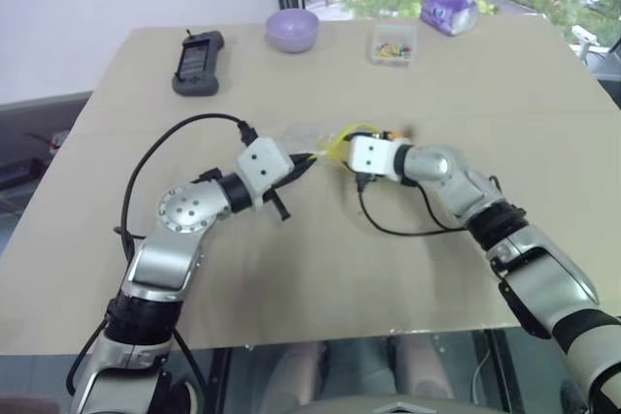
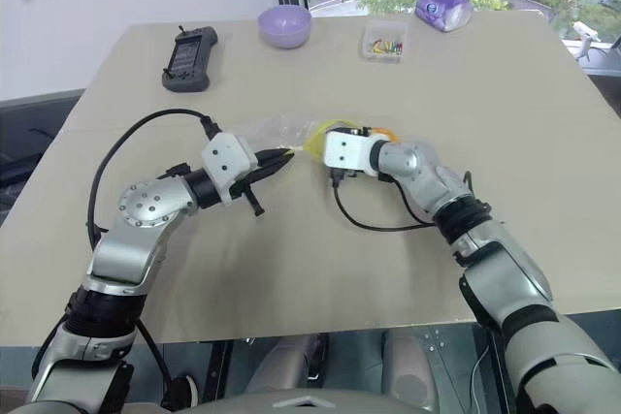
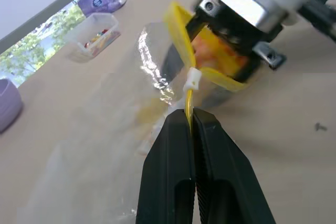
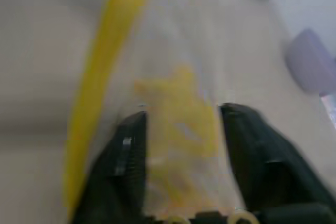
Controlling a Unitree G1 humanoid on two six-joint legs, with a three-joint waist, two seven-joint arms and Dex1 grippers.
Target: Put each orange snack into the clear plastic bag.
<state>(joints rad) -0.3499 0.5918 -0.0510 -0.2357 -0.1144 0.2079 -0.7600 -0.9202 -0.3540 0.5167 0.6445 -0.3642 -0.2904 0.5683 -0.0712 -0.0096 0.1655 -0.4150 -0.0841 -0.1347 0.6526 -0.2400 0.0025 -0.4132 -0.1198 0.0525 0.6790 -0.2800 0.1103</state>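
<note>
Head views: we see the left tool (image 2: pixel 279 156) pinching the bag (image 2: pixel 281 130) mouth mid-bench (image 2: pixel 291 259). Left wrist: the right tool (image 3: pixel 223 59) sits in the bag mouth with the snack (image 3: pixel 218 51). Right wrist: its fingers (image 4: pixel 126 166) apart, snack between, inside the bag.

Right hand inside the bag mouth

The right hand (image 4: pixel 181 145) has its two black fingers (image 4: pixel 126 166) spread apart, the orange snack (image 4: pixel 181 124) blurred between them, behind the clear plastic bag (image 4: pixel 173 45) with its yellow strip (image 4: pixel 102 77).
</note>
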